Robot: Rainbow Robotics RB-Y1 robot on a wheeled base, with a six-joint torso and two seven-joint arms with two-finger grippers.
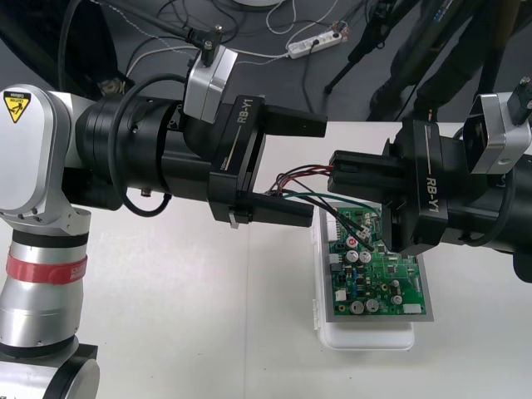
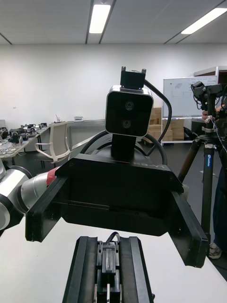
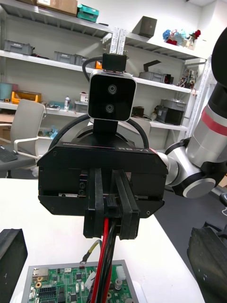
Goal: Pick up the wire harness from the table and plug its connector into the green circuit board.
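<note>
Over the green circuit board [image 1: 378, 274] on its white base [image 1: 366, 337], my two grippers face each other tip to tip. My right gripper [image 1: 334, 173] comes in from the right and is shut on the harness's small black plug [image 2: 109, 265]. The red, black and green wires [image 1: 293, 178] trail from it toward the left gripper's lower finger. In the left wrist view the wires [image 3: 105, 251] hang from the plug down to the board [image 3: 66, 286]. My left gripper [image 1: 319, 170] is open, its fingers [image 3: 12, 258] wide apart on either side of the wires.
The board sits right of the table's middle, under the right gripper. Bare table lies in front of it and to the left [image 1: 208, 316]. Cables and a power strip [image 1: 316, 41] lie on the dark floor past the far edge.
</note>
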